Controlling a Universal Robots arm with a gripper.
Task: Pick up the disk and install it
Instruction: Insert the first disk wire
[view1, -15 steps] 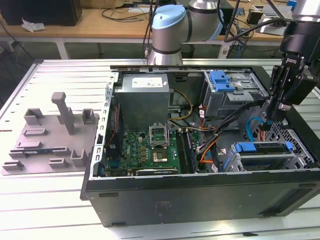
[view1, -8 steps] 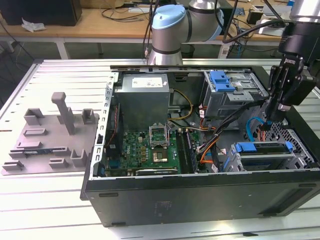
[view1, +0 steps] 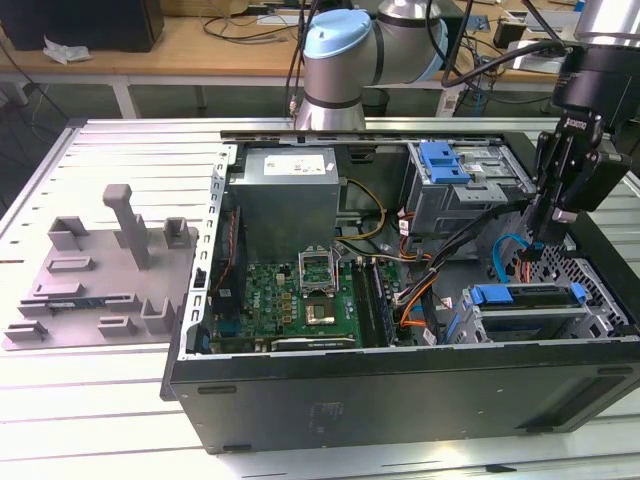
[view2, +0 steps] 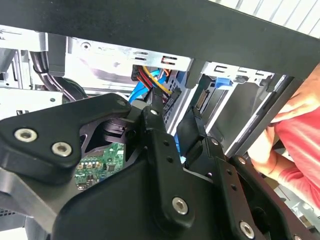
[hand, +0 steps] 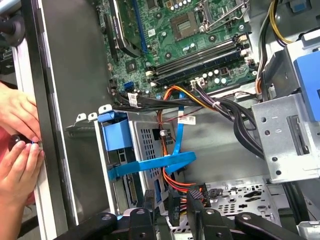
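Gripper (hand: 171, 195) hung clamping a black cable connector, just above the drive cage (view1: 540, 325) at the lower right of the exterior view. Disk (view1: 525, 294) sat in that cage, its blue frame showing. 2 hands (hand: 17, 112) held a small dark object beyond the case (view1: 400, 400).
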